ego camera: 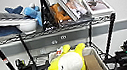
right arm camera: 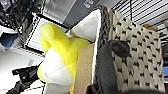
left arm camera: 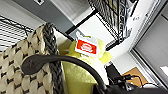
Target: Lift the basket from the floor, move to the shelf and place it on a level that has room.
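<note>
White wall, shelf (ego camera: 53, 29), basket (ego camera: 93, 52) raised between both arms

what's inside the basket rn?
The basket holds a yellow-and-white plush with a red-and-white tag, plus a brown cardboard piece along one side. The plush covers whatever lies beneath; the bottom can't be seen.

The basket (right arm camera: 140, 57) is coarse beige weave with dark flecks and a pale cloth lining. Inside sits a fuzzy yellow plush (ego camera: 67, 64). The shelf (ego camera: 53, 29) is thin black metal wire; glossy books (ego camera: 71, 3) stand at upper centre.
</note>
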Controlling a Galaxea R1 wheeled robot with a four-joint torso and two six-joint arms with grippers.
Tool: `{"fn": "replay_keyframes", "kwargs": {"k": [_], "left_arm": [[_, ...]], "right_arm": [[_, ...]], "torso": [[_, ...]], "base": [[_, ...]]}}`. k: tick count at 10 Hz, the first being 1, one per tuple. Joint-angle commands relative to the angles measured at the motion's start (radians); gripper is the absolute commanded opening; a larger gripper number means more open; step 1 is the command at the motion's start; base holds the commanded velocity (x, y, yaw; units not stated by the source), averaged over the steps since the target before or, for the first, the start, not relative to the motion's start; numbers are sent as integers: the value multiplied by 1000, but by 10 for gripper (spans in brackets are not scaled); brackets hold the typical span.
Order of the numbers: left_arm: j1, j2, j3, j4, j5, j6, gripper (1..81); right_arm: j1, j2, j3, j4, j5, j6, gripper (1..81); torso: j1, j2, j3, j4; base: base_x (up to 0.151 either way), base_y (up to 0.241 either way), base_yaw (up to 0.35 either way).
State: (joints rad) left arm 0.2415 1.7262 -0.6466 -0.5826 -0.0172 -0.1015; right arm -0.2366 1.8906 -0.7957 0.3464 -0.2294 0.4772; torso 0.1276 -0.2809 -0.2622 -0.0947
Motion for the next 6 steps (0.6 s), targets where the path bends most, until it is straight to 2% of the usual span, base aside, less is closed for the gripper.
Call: {"fn": "replay_keyframes", "kwargs": {"k": [1,6], "left_arm": [[-133,38,-70,-13,5,13,10],[-188,199,-265,6,-24,14,10]], "right_arm": [[194,43,-28,82,73,-3,10],[236,184,-221,57,68,-6,10]], "torso": [[0,0,0,0],[0,0,0,0]], "base": [[0,0,0],[0,0,0]]}}
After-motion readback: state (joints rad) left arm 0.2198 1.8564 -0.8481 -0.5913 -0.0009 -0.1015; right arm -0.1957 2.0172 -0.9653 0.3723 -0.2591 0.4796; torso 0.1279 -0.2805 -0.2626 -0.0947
